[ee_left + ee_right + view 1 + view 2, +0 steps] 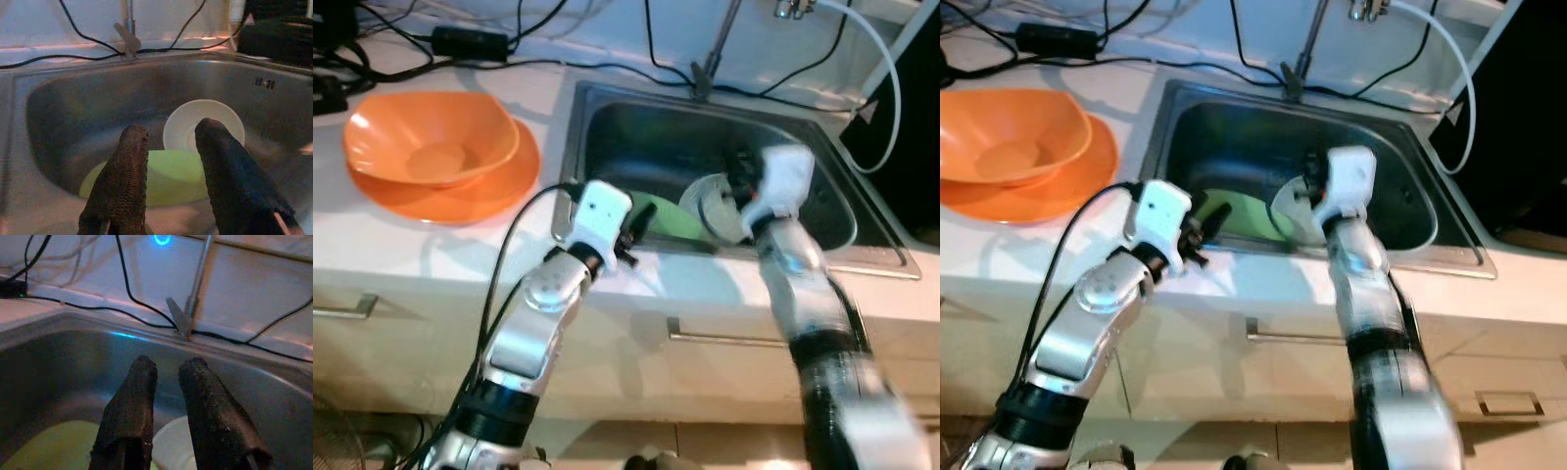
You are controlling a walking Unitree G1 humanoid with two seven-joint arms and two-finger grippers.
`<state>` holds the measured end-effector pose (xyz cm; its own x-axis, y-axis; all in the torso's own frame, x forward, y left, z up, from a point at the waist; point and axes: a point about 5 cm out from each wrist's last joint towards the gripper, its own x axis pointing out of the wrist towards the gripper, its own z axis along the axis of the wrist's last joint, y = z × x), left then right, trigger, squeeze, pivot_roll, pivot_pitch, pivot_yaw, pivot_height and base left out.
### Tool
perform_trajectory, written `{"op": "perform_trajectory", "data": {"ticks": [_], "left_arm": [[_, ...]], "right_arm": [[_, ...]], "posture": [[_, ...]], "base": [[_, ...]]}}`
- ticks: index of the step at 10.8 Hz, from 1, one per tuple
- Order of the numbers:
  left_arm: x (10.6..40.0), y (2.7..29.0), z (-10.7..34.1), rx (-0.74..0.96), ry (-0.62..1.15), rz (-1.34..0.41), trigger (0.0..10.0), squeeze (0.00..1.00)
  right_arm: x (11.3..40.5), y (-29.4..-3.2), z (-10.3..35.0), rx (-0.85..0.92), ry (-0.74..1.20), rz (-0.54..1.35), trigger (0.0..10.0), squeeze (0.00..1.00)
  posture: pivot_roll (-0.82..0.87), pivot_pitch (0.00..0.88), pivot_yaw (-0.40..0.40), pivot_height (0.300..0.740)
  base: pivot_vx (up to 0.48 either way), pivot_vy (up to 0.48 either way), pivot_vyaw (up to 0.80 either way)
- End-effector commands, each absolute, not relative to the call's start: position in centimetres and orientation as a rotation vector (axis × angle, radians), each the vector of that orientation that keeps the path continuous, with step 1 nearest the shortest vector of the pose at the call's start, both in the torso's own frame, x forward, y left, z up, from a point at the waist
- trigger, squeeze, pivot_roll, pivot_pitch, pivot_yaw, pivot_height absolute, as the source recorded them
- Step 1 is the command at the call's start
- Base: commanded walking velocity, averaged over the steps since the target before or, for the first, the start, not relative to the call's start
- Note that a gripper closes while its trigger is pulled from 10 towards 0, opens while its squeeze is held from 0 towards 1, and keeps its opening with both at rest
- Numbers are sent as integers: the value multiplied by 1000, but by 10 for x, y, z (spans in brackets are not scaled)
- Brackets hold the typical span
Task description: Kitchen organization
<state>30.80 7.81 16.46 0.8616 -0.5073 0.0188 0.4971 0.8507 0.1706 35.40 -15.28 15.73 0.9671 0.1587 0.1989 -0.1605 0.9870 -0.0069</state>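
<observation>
At the upper left of the head view, an orange bowl (pixel 431 137) sat on an orange plate (pixel 499 191) on the white desk (pixel 431 259). Near the centre, the left hand (pixel 171 161) hovered over the sink's (pixel 607 122) front rim, fingers apart, above a green plate (pixel 171 178). Right of it a white bowl (pixel 203 122) leaned inside, where the right hand (pixel 166 387) reached, fingers slightly apart, holding nothing.
</observation>
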Motion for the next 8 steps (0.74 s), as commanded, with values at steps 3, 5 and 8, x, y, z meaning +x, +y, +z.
{"op": "perform_trajectory", "data": {"ticks": [3,5,8], "left_arm": [[315,80,165,184,-79,-492,10000,0],[316,80,165,189,-86,-487,10000,0],[318,84,179,294,-157,-473,10000,0]], "right_arm": [[317,-151,152,27,-211,189,10000,0],[306,-146,139,42,-159,187,10000,0],[304,-130,134,78,-109,194,10000,0]], "posture": [[-58,61,-162,719],[-59,58,-157,719],[-35,65,-161,719]], "base": [[0,0,0],[0,0,0],[0,0,0]]}}
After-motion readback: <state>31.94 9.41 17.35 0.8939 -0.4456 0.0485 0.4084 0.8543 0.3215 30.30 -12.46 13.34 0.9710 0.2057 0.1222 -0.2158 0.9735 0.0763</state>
